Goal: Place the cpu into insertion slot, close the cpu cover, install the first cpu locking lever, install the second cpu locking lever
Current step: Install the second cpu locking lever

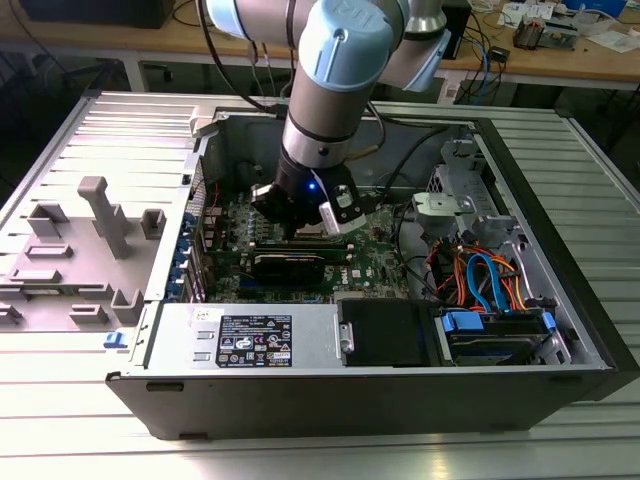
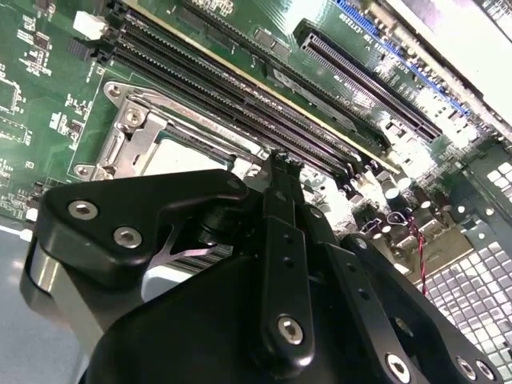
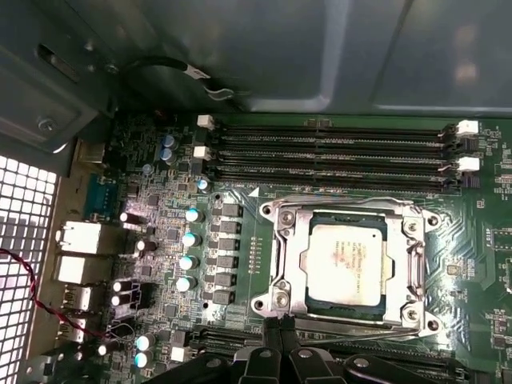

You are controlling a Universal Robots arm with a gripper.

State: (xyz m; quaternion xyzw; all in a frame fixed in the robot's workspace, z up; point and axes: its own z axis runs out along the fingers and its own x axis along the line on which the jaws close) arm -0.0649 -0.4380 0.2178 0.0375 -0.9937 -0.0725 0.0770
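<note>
Cpu (image 3: 344, 260) under closed cover, fingers (image 3: 282, 336) just beside

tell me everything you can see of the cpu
The cpu is a flat square chip with a dull silver-grey metal top bearing faint print. It lies level in the slot on the green board, framed by the silvery cover, which looks closed around it. In the first wrist view the end effector sits just beside the socket's edge, not touching the chip. In the second wrist view its pale top shows partly.
</note>
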